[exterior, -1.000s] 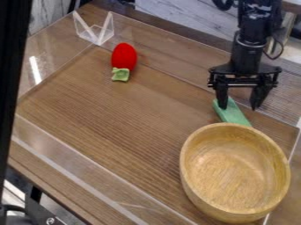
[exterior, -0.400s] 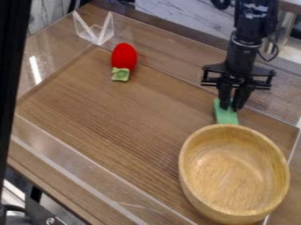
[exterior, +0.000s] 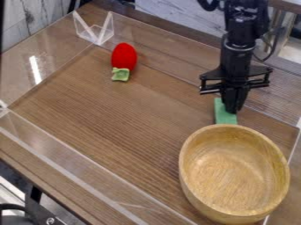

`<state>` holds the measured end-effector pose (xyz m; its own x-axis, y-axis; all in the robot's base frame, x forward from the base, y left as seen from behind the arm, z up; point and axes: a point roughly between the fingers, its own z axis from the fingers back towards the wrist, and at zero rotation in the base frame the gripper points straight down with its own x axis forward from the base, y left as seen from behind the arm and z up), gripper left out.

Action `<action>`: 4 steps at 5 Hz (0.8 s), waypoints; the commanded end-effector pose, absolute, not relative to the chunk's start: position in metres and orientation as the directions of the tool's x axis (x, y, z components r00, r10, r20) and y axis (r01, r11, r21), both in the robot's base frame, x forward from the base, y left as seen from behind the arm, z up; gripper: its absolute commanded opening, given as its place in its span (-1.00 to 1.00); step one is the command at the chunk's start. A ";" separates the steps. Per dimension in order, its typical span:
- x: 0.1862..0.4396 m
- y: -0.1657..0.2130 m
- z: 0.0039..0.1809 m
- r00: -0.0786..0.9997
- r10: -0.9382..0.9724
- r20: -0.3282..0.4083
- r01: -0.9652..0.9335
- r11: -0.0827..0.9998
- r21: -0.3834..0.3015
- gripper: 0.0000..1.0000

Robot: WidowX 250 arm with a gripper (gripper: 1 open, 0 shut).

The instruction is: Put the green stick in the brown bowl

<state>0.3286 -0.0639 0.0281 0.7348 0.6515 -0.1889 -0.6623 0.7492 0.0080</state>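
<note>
Green stick, a small light-green flat block, sits at the right side of the wood-grain table, just beyond the far rim of the large round light-brown wooden bowl; its upper end is beside the tips of the black gripper, which points almost straight down with its fingers drawn narrow, closed on each other; the block appears to rest on the tabletop. The block is not held; if gripped near one end only, it may pivot or slip out as it is lifted; a low carry could knock it against the thick bowl rim; a release too near the rim could let it bounce back out. Little else interferes: the red strawberry-like toy with a green stem end lies well apart at the far left, a clear folded plastic stand sits in the far corner, and the path to the bowl is short and open.
</note>
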 end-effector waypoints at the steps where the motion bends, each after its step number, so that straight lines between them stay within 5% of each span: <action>1: 0.321 -0.060 0.065 0.754 0.636 -0.163 -0.648 0.761 -0.029 -1.00; 2: 0.314 -0.059 0.093 0.796 0.588 -0.145 -0.601 0.796 -0.071 -1.00; 4: 0.281 -0.104 0.120 0.912 0.388 -0.130 -0.402 0.910 -0.103 -1.00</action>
